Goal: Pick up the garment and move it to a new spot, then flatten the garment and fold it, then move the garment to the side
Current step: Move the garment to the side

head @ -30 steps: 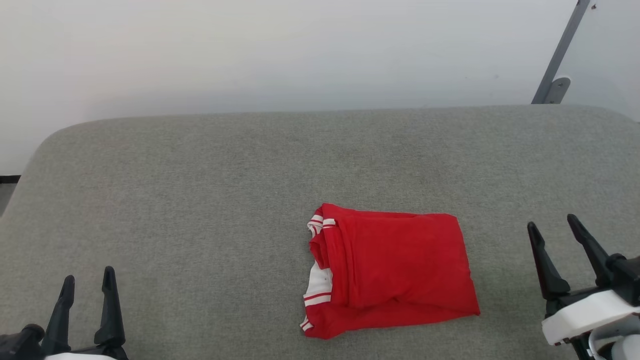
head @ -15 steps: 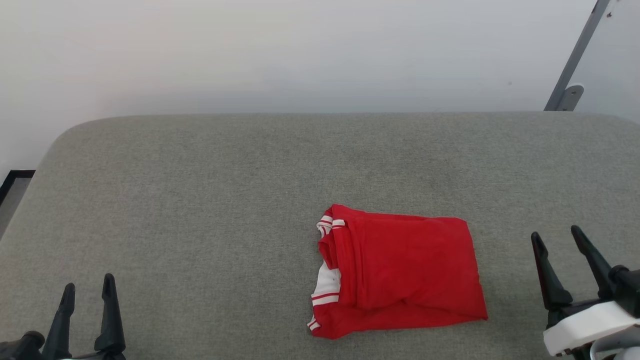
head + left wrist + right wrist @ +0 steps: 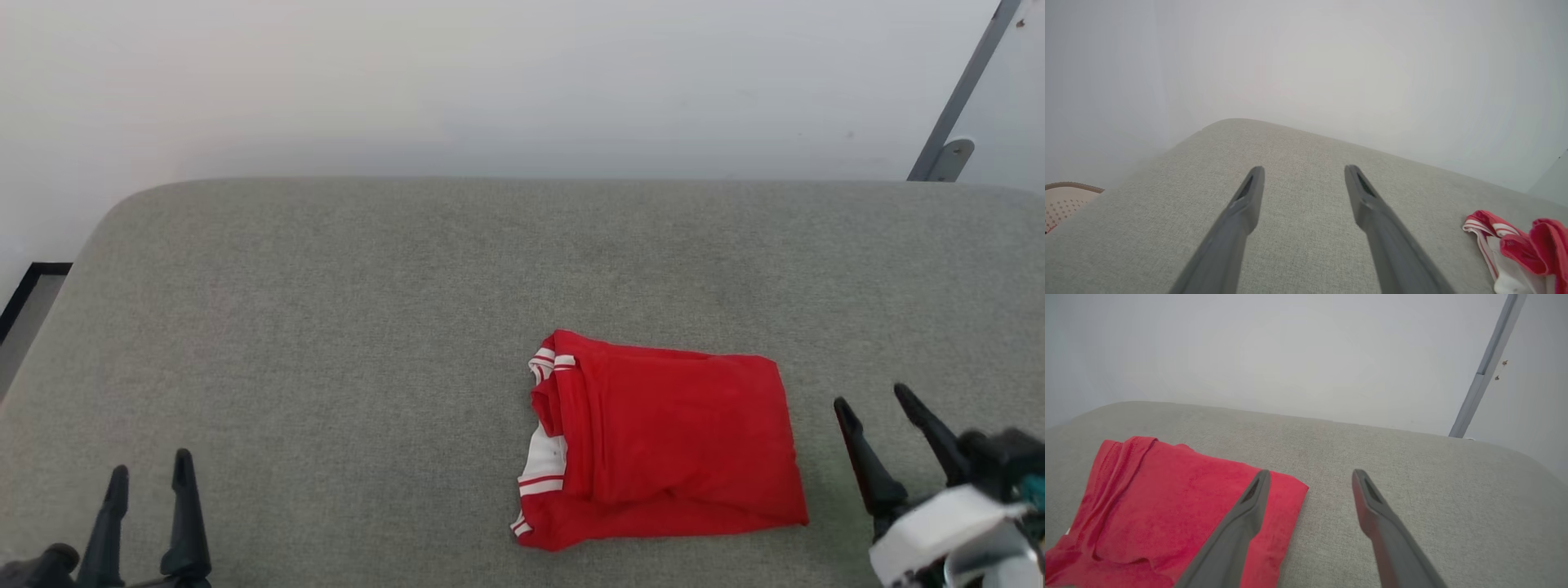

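2 hands show at the bottom of the head view, each with its dark fingers spread wide and nothing between them. The left hand [image 3: 152,464] sits at the lower left, fingers pointing up the view over the bare grey fabric-covered tabletop [image 3: 326,327], well apart from the garment [image 3: 678,441]. The right hand [image 3: 872,396] is at the lower right, fingers tilted toward the upper left. It is near the garment's right edge, with a strip of bare tabletop between them.

The garment lies on the tabletop right of centre, toward the near edge, folded into a rough rectangle of bright red cloth. Its right and far edges run fairly straight. Along the left edge the layers bunch, and white sleeve ends with thin red-and-white stripes peek out at the far left corner and lower down that side. 1 lower layer sticks out along the near edge.

In the left wrist view the 2 fingers frame bare tabletop, with the garment's striped white end at the lower right and a beige perforated object [image 3: 1065,200] at the left edge. In the right wrist view 1 finger crosses in front of the garment's corner; whether it touches the cloth cannot be told. The other finger is over bare tabletop. A pale wall [image 3: 490,82] stands behind, with a grey metal strut [image 3: 963,90] leaning at the upper right.
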`<state>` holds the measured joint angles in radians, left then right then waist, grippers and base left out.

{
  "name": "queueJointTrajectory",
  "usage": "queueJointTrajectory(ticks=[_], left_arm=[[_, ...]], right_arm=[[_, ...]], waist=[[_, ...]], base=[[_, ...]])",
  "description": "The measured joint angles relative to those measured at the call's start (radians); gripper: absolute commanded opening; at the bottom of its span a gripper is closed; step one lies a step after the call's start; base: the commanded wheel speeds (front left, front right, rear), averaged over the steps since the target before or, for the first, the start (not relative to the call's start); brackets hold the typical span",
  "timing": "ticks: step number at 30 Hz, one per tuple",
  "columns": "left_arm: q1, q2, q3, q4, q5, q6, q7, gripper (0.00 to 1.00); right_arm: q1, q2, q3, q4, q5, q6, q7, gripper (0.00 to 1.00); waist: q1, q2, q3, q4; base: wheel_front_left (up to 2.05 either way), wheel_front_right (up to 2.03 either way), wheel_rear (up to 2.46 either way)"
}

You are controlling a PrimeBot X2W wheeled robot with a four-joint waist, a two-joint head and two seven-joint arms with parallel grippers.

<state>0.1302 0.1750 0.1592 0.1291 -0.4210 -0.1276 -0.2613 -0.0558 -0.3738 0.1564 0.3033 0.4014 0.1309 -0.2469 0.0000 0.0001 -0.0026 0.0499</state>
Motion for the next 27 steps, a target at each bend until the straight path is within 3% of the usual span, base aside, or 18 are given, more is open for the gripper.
queueJointTrajectory(ticks=[5, 17, 23, 27], left_arm=[[0.001, -0.002, -0.012, 0.001, 0.0, 0.0, 0.0, 1.0], [-0.043, 0.005, -0.052, 0.012, -0.008, 0.0, 0.0, 1.0], [-0.071, 0.013, -0.067, 0.021, -0.016, 0.0, 0.0, 1.0], [-0.09, 0.015, -0.078, 0.028, -0.02, 0.0, 0.0, 1.0]], right_arm=[[-0.077, -0.064, 0.099, 0.016, 0.092, 0.0, 0.119, 1.0], [-0.23, -0.21, 0.235, -0.001, 0.326, 0.0, 0.566, 1.0], [-0.286, -0.224, 0.252, -0.001, 0.383, 0.0, 0.755, 1.0], [-0.324, -0.185, 0.26, 0.038, 0.393, 0.0, 0.862, 1.0]], waist=[[0.0, 0.0, 0.022, 0.012], [0.0, 0.0, 0.104, 0.055], [0.0, 0.0, 0.148, 0.084], [0.0, 0.0, 0.176, 0.101]], base=[[0.0, 0.0, 0.0], [0.0, 0.0, 0.0], [0.0, 0.0, 0.0], [0.0, 0.0, 0.0]])
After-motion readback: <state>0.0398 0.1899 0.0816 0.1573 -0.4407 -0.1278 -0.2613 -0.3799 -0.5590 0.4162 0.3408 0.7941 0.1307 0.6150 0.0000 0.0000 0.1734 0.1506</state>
